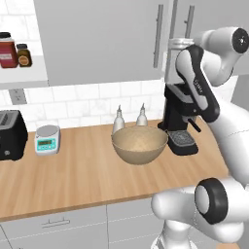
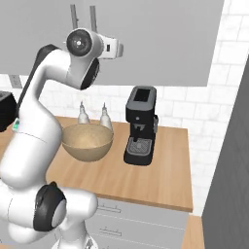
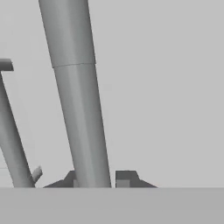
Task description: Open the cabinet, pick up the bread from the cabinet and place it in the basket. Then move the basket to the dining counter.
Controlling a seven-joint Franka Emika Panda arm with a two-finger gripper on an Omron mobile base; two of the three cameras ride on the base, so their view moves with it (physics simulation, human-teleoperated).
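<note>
Nearest the left base camera, my white arm rose from the lower right corner and reached up to the light grey wall cabinet (image 1: 102, 39), its flat right door slightly open; my hand was at the long vertical silver bar handles (image 1: 158, 36). Below, the wide tan woven basket (image 1: 139, 144) sat on the wooden worktop (image 1: 73, 180) toward its back edge, just beside the black coffee machine (image 1: 180, 121), with two small white bottles (image 1: 118, 120) behind it. A small white kitchen scale (image 1: 47, 139) and a black toaster (image 1: 10, 134) stood near the worktop's left edge.

From the right base camera, my arm filled the left side, and the basket sat left of the coffee machine, apart from it.

Through the hand camera, my gripper (image 3: 101, 179) was loosely around one silver handle, a finger tip (image 3: 126, 178) on each side of the bar.
</note>
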